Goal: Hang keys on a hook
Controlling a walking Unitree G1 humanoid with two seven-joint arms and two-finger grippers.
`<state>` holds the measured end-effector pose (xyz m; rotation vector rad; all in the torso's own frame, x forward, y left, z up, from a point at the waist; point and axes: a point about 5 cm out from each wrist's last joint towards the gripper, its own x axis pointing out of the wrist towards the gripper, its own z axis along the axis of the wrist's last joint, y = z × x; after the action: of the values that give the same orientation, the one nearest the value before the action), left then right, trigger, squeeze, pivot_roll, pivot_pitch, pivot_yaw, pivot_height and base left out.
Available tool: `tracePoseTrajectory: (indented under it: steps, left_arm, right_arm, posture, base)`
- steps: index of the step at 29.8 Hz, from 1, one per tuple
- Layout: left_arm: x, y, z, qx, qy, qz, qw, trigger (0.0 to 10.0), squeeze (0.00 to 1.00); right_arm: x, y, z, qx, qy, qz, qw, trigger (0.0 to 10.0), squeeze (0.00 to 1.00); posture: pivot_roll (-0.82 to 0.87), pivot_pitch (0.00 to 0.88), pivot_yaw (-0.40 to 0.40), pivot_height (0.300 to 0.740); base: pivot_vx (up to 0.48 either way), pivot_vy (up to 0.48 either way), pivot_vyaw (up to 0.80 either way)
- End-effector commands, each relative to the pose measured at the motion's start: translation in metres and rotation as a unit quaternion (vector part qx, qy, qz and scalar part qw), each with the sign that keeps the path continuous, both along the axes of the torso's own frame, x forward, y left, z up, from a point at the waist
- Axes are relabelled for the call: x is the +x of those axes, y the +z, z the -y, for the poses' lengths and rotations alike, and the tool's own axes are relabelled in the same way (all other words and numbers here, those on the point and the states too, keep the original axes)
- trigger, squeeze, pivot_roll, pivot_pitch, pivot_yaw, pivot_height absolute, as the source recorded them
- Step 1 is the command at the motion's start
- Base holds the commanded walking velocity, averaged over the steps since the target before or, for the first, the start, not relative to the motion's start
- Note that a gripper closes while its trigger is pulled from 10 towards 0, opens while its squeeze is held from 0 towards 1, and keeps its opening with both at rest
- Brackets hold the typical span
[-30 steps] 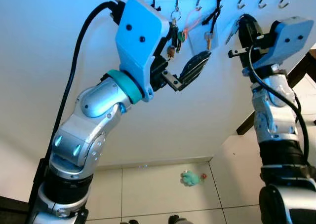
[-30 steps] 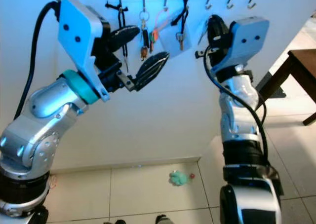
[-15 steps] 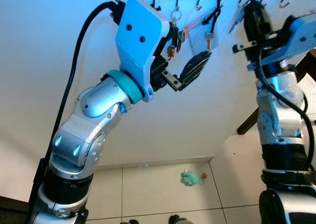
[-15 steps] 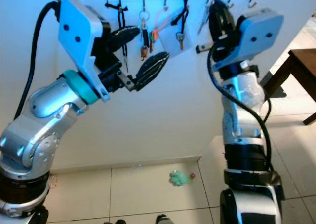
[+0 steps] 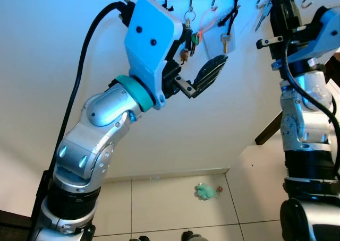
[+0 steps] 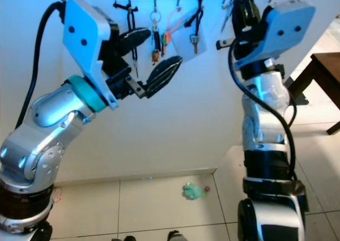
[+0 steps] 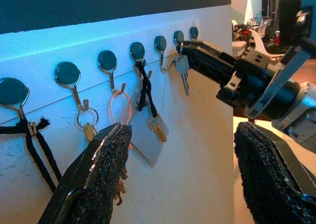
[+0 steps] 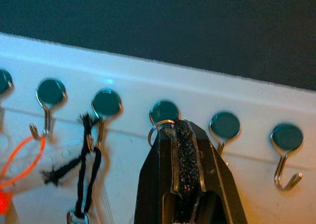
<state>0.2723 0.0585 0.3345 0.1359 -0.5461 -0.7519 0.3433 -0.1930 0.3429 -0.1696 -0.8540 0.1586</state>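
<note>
one small bunch of keys (image 7: 183, 72) is what matters here, pinched by the ring between the two black fingers of the right gripper (image 8: 185, 145), which is clamped on it right up at the row of hooks (image 7: 106, 68) on the white wall (image 5: 48, 66). in the right wrist view the thin key ring (image 8: 157, 130) pokes out at about 10 o'clock from the fingertips and sits against the round base of the target hook (image 8: 164, 110); whether the ring is over the wire yet cannot be told. from the left wrist view the key blades dangle below the fingertips, next to a bare hook.

my judgement: the bunch is light, hard metal, not fragile, but slick and free to swing, and the ring is thin wire that can twist in the pads. the best hold is on the flat key heads, with the ring left clear above the fingertips, though it is held by the ring now. letting go before the ring is over the hook tip would probably drop it to the tiled floor (image 5: 170, 204).

the left gripper (image 5: 197, 66) hangs spread apart and empty in front of the wall, at about 9 o'clock from the right one, below hooks loaded with other keys (image 7: 157, 128) on black cord (image 7: 145, 93) and an orange loop (image 7: 121, 110).
</note>
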Motion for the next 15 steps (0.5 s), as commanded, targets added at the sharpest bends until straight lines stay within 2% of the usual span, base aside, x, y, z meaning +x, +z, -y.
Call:
tracePoseTrajectory:
  steps: [1, 7, 15]
  left_arm:
    - [-0.003, -0.001, 0.002, 0.004, -0.007, -0.003, 1.000, 10.0, 0.00]
    - [-0.003, -0.001, 0.001, 0.004, -0.005, -0.003, 1.000, 10.0, 0.00]
    - [-0.003, -0.001, 0.001, 0.003, -0.005, -0.004, 1.000, 10.0, 0.00]
  right_arm:
    - [0.002, 0.002, 0.001, 0.002, -0.002, 0.000, 1.000, 10.0, 0.00]
    - [0.012, 0.001, -0.003, 0.001, 0.003, -0.018, 1.000, 10.0, 0.00]
    - [0.016, -0.004, -0.003, 0.000, 0.000, -0.034, 0.999, 10.0, 0.00]
  posture:
    - [-0.09, 0.164, 0.094, 0.740]
    - [-0.09, 0.166, 0.093, 0.740]
    - [-0.08, 0.168, 0.090, 0.740]
  base:
    - [0.000, 0.000, 0.00]
    - [0.000, 0.000, 0.00]
    - [0.000, 0.000, 0.00]
